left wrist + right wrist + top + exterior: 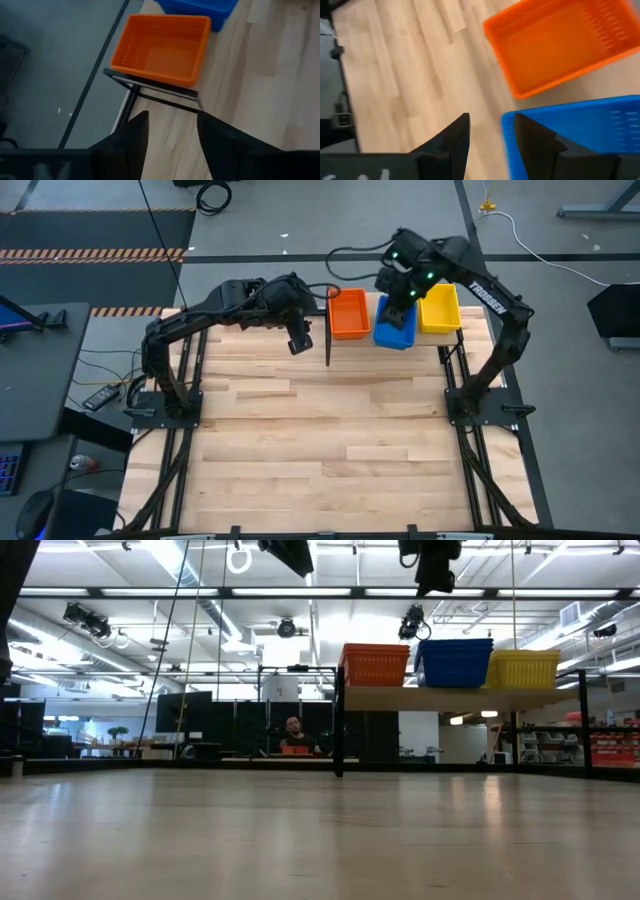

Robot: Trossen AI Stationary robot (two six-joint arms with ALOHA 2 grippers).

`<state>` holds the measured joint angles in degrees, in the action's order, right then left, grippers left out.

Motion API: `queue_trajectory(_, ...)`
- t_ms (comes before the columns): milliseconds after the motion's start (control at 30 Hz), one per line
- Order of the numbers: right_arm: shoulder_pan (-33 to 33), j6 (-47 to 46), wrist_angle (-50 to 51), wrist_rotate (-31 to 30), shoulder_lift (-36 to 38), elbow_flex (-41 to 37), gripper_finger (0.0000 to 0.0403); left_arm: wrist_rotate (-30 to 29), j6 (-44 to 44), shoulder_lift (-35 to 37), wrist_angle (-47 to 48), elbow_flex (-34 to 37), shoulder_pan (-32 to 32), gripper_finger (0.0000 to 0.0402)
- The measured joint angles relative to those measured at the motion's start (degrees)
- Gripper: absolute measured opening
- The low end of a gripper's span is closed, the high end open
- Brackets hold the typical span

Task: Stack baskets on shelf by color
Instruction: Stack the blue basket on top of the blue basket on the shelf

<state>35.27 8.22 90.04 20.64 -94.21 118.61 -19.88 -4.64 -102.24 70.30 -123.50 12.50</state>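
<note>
On the shelf [450,697] at the table's far edge, an orange basket [348,313], a blue basket [396,325] and a yellow basket [440,310] stand side by side on their bottoms. My right gripper [491,122] hovers open above the blue basket [575,130], near its edge toward the orange basket [560,45], with nothing between its fingers. My left gripper [172,120] is open and empty, up in the air to the left of the shelf, pointing slantwise down at the orange basket [162,47].
The shelf's black posts [328,340] stand on the wooden tabletop [330,440]. In the low view a person [292,735] sits far behind the table. Both grippers [290,552] [430,570] hang above the baskets' rims.
</note>
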Motion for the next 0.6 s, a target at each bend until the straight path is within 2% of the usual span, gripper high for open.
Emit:
queue_trajectory(133,-4.51,-10.28,-0.08,-0.25,-1.03,-1.74,0.0158,-1.37,2.79,0.00,0.09,0.00,2.52,0.0174)
queue_trajectory(300,-8.00,-31.27,0.02,-1.07,-0.81,-8.29,0.0157,-2.16,5.78,0.00,0.22,0.00,6.18,0.0174)
queue_trajectory(600,-15.12,-55.51,-0.03,-3.68,3.16,-17.88,0.0157,-2.14,5.13,0.00,0.20,0.00,10.25,0.0174)
